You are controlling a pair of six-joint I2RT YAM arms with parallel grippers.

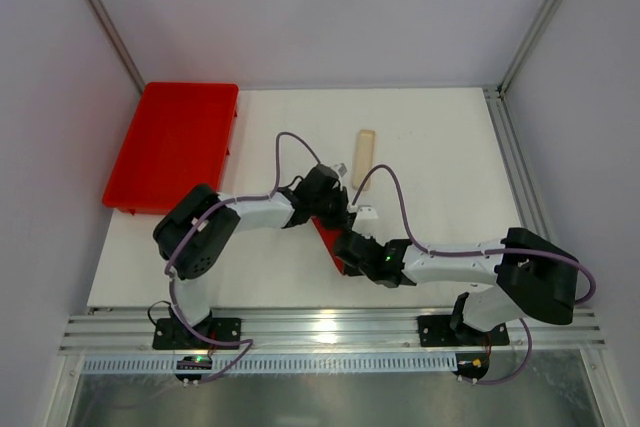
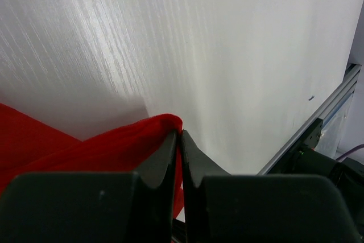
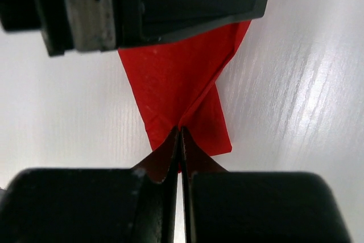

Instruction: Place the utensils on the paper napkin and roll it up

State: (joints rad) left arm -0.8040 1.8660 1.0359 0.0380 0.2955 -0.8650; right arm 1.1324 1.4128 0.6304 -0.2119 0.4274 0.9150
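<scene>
Left hand (image 2: 181,136): closed on a raised fold of the paper napkin (image 2: 108,149), red paper pinched between the fingers.
Right hand (image 3: 181,135): likewise clamped on the paper napkin, at its near end, facing the left hand across the sheet.
Paper napkin: middle of the bench (image 1: 440,147), bunched into a narrow red wedge between the two hands.
Utensils: not visible in any view (perhaps wrapped inside the fold, impossible to confirm).
Elsewhere: red tray (image 1: 170,147) at far left, beige strip (image 1: 363,157) just beyond the hands.
Step in hand: probably rolling or tightening the wrap.
Doing it well: light pinches to spare the thin paper, both hands turning together for an even roll, gentle tension along the sheet, low enough that nothing inside slides out.
</scene>
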